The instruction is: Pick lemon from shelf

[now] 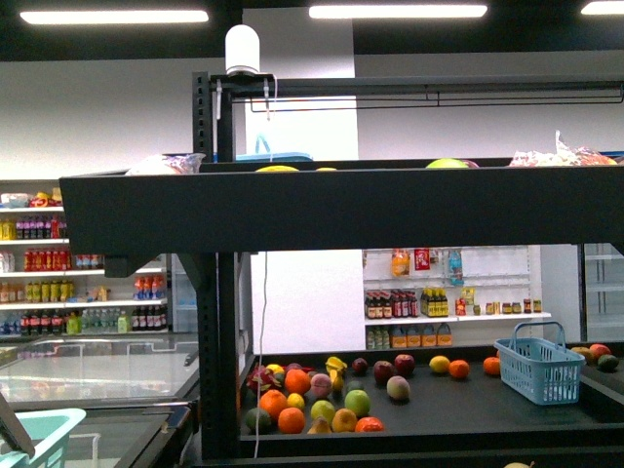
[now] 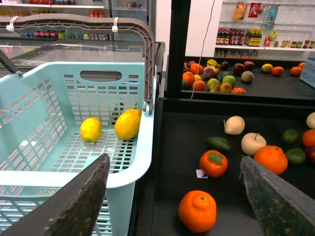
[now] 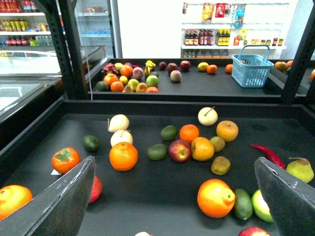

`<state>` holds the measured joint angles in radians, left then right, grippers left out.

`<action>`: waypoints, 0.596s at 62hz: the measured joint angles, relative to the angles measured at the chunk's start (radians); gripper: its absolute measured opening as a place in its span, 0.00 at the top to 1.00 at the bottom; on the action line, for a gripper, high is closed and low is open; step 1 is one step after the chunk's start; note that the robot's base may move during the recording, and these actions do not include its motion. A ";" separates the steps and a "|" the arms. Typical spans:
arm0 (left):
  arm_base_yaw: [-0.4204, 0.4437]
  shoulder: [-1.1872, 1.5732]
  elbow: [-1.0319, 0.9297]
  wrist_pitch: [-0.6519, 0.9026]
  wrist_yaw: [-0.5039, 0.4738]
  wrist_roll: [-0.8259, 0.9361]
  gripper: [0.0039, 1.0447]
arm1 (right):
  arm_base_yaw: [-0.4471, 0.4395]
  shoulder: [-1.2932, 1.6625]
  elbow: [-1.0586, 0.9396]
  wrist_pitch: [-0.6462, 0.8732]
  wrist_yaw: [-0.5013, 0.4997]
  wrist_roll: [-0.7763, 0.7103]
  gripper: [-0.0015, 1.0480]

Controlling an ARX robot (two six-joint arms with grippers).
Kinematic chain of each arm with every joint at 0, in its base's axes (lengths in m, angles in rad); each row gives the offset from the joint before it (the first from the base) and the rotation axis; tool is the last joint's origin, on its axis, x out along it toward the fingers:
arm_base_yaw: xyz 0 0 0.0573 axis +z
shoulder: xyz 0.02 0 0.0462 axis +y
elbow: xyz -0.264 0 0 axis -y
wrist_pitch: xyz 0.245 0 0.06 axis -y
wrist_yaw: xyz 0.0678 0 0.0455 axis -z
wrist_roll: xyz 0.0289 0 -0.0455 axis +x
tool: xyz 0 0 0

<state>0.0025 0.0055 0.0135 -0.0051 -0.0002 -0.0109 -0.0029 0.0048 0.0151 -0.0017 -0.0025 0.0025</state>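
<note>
From the front, I see the black shelf (image 1: 331, 210) with fruit piled on its far lower tray and a blue basket (image 1: 539, 369) to the right. My left hand (image 2: 179, 196) hangs open and empty beside a teal basket (image 2: 142, 147) holding two lemons (image 2: 128, 124), apart from each other. My right hand (image 3: 177, 196) is spread open, empty, over a shelf tray (image 3: 147, 196) of scattered oranges (image 3: 123, 156) and apples.

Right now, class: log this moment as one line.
left gripper: open, empty | right gripper: open, empty | basket: two lemons | shelf: fruit
</note>
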 joint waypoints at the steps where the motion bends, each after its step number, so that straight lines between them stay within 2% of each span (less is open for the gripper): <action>1: 0.000 0.000 0.000 0.000 0.000 0.000 0.14 | 0.000 0.000 0.000 0.000 0.000 0.000 0.07; 4: 0.000 0.000 0.000 0.000 0.000 0.000 0.06 | 0.000 0.000 0.000 0.000 0.000 0.000 0.07; 37: 0.000 0.000 0.000 0.000 0.000 0.002 0.08 | 0.000 0.000 0.000 0.000 0.000 0.000 0.07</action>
<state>0.0025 0.0055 0.0135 -0.0051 -0.0002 -0.0093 -0.0029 0.0048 0.0151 -0.0017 -0.0025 0.0025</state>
